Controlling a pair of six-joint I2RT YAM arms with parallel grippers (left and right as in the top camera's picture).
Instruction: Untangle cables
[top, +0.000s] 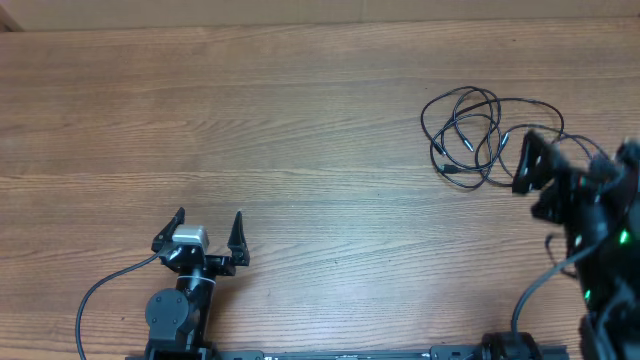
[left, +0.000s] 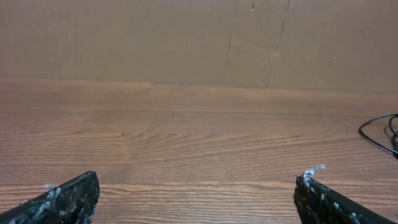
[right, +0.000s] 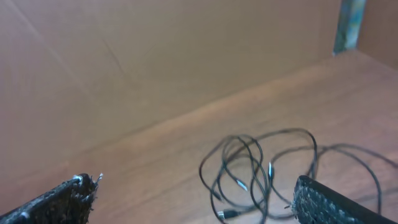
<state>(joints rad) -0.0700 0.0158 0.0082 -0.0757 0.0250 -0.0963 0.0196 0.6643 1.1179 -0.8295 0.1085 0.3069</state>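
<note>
Wooden table: spans the whole overhead view; bare grain over most of it. Backed by a brown cardboard wall in both wrist views.

Right arm: enters at the right edge of the overhead view, partly cut off by the frame; dark, blurred, hard to read in outline.

Left arm: stands at lower left, base cut off by the bottom edge.

Left gripper: jaws spread wide over bare wood, nothing between them; well apart from the tangle.

Right gripper: jaws spread wide, pinching nothing. Seen in the right wrist view only as two dark fingers at the bottom corners.

Cables: thin black cords in overlapping loose loops at upper right of the overhead view, just left of the right gripper. One loop reaches toward and behind it, its course there hidden. In the right wrist view, lie ahead of the jaws and nearer the lower-right finger, one strand vanishing behind that finger. In the left wrist view, only an arc shows at the right edge.

Plugs: small pale tips within the loops; number and pairing impossible to tell.
</note>
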